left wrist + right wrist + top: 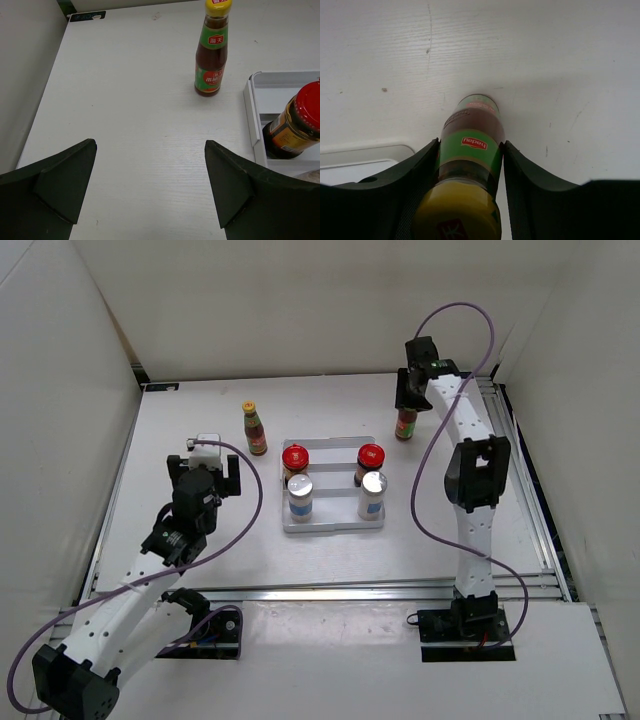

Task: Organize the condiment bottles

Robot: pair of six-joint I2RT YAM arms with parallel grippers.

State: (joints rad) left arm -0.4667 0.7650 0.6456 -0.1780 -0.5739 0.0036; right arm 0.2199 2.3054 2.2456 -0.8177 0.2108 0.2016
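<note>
On the white table [200, 400] a white ridged rectangular tray [333, 528] lies about in the middle. In its far row stand two squat dark jars with red lids, the left jar [295, 458] and the right jar [370, 455]. In its near row stand two white shakers with silver caps, the left shaker [300, 496] and the right shaker [372, 493], each just in front of a jar. All four are upright. One slim dark-red sauce bottle with a yellow cap [212, 55] stands upright on the table outside the tray, near its far left corner but not touching it. The left gripper [150, 190] hovers over the table to the left of the tray, near side of this bottle. Its fingers are spread wide with nothing between them, and they point toward the bottle. The second slim yellow-capped sauce bottle [405, 424] is on the far right, beyond the far right corner of the tray and apart from it. The right gripper [470, 150] is closed around the neck of this second bottle from above, one finger pressing on each side. Whether its base rests on the table I cannot tell.
</note>
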